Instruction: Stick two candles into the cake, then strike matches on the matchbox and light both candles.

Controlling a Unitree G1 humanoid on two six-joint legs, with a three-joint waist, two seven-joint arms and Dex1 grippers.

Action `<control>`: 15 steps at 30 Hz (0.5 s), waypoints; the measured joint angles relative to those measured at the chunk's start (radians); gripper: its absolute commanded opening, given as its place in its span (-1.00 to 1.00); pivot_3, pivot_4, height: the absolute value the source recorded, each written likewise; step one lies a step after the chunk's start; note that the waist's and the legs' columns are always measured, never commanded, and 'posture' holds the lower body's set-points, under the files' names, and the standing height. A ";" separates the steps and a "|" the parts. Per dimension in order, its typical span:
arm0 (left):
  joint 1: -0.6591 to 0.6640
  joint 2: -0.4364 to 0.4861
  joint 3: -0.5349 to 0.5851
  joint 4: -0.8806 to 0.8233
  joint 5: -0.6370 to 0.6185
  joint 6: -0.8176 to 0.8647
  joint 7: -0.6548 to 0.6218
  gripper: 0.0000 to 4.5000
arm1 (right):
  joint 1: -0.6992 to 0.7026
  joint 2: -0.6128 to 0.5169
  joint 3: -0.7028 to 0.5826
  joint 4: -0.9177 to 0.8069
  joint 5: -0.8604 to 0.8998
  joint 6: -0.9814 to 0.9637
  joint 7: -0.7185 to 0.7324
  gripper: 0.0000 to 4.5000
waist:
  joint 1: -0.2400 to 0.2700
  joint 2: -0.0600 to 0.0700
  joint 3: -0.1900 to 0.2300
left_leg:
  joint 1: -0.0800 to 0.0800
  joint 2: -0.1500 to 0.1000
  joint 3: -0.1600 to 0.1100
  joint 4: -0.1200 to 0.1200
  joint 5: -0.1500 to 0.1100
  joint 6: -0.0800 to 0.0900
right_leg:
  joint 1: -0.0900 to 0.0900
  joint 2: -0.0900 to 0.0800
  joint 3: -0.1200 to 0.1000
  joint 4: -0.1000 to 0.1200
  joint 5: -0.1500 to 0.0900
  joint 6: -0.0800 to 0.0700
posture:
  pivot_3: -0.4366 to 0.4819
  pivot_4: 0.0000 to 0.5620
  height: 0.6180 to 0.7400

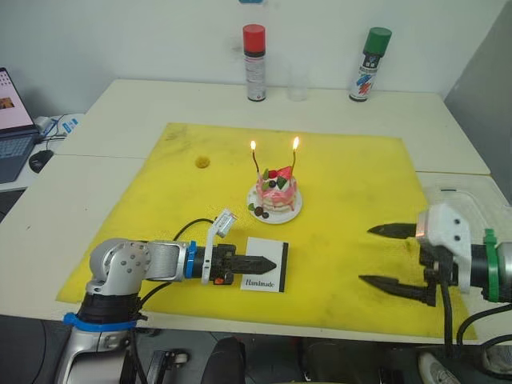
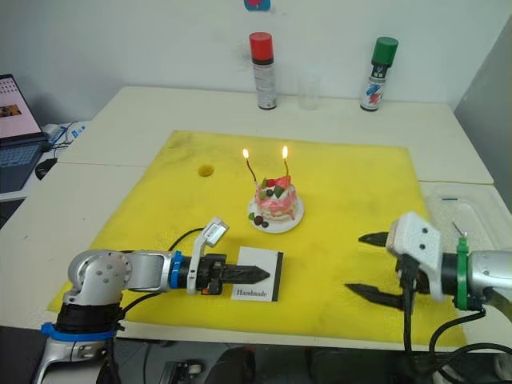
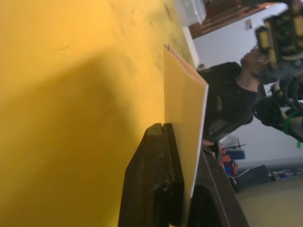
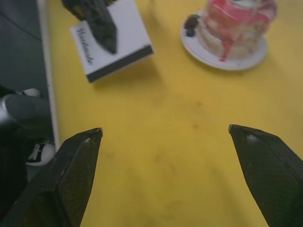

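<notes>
A lab or office: white tables, a laptop, spray cans, bare wall.

A yellow mat covers the middle of the pale worktop. Near its centre the cake sits on a small white plate, with two candles standing in it — both carry a flame. Near and slightly left of the cake, the left hand lies low over the mat, its black fingers clamped on the matchbox. The right hand hovers at the mat's near right, fingers spread wide with nothing between them. At the far edge stand a red-capped spray can and a green-capped spray can — a laptop sits at far left.
</notes>
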 measured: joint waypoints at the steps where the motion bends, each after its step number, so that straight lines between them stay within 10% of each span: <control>1: -0.006 -0.003 -0.001 0.003 0.003 0.009 0.009 -0.74 | -0.010 -0.001 0.021 0.002 -0.001 -0.015 -0.002 1.00 | 0.000 0.000 0.000 | 0.000 0.000 0.000 0.000 0.000 0.000 | 0.000 0.000 0.000 0.000 0.000 0.000 | -0.05 -0.47 0.74; 15: -0.089 0.043 -0.020 0.007 0.033 0.061 -0.006 0.85 | -0.109 -0.002 0.095 0.002 0.045 -0.027 -0.082 1.00 | 0.006 0.000 0.000 | -0.001 0.000 -0.001 -0.001 0.000 0.000 | 0.000 0.000 -0.001 0.000 -0.001 -0.002 | -0.05 -0.47 0.74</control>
